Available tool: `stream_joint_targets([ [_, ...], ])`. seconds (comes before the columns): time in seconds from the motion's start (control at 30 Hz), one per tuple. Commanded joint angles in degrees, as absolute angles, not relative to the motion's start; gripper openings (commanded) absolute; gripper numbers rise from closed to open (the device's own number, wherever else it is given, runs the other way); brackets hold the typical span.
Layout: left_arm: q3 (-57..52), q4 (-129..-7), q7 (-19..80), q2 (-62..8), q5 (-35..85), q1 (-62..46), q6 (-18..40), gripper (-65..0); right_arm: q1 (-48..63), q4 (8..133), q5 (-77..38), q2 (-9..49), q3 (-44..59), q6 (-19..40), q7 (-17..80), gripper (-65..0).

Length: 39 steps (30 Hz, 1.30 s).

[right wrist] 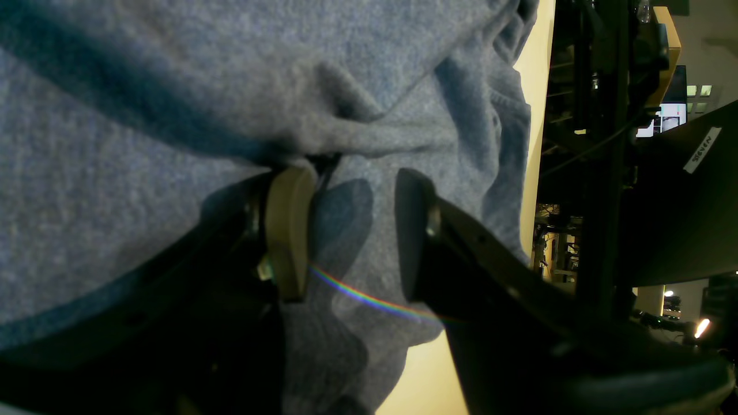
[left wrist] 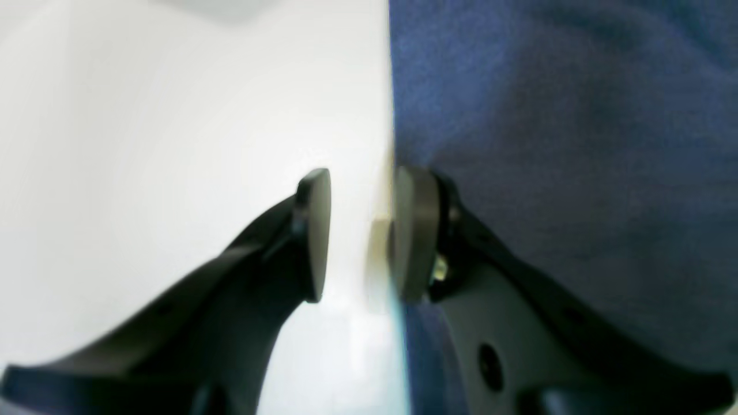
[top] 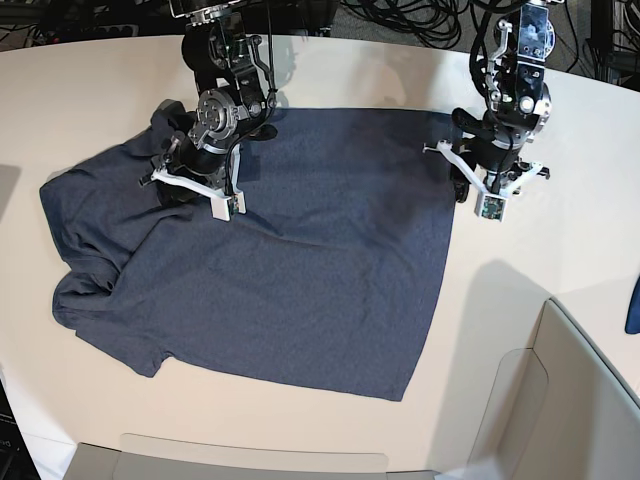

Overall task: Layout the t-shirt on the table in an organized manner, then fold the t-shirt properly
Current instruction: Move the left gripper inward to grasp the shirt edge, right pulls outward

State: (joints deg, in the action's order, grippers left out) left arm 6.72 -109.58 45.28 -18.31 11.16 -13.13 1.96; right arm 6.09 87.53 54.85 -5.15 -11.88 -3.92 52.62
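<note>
Broadly, the off-white, smooth, curved-edged surface (top: pixel 330 430) fills the base view, and the large dark navy-grey heathered cloth t-shirt (top: pixel 300 280) lies spread across its middle. Its long axis runs across the view: the straight hem edge is on the view's right, while the bunched, wrinkled sleeves and shoulders are on the view's left, so the shirt points leftward. The body lies mostly flat; the left part is rumpled and folded under.

The left claw (left wrist: pixel 360 236) sits right at the hem's far corner, nearer to it than the other arm. In its wrist view the jaws stand parted, straddling the cloth edge, one pad over bare surface, the other against fabric; nothing is pinched yet.

The right claw (right wrist: pixel 346 230) is down on the crumpled shoulder area. Its jaws stand apart with cloth between them; a fold bunches at one pad, but I cannot tell whether it grips
</note>
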Motion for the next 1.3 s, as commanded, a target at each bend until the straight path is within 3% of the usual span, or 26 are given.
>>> stream_joint_targets([
  [0.0,8.40,-110.99,45.85,-18.68,11.03,-12.35,2.42,-52.2,6.73,87.34,52.79,-5.58,-11.91,-2.68,54.55,-41.0],
  [0.13,17.63,-109.58,50.95,-18.33,11.38,-7.60,2.51,-59.7,6.90,87.34,52.79,-5.41,-11.91,-2.68,54.55,-41.0],
  [0.27,26.07,-102.81,51.82,-16.75,11.12,-3.38,2.51,-62.8,6.99,87.34,52.79,-5.32,-11.91,-2.68,54.55,-41.0],
  [0.57,26.42,-86.64,50.51,-15.25,10.95,-1.36,2.15,-62.9,7.08,87.25,52.88,-5.14,-11.65,-2.68,54.64,-41.1],
  [0.7,26.33,-86.37,50.24,-17.89,10.95,-3.56,2.07,-62.9,7.43,87.25,52.97,-4.00,-11.56,-2.68,54.64,-41.1],
  [1.27,26.59,-86.29,50.15,-17.98,10.95,-4.62,2.07,-62.9,7.25,87.69,53.14,-1.27,-11.47,-2.68,57.89,-41.1],
])
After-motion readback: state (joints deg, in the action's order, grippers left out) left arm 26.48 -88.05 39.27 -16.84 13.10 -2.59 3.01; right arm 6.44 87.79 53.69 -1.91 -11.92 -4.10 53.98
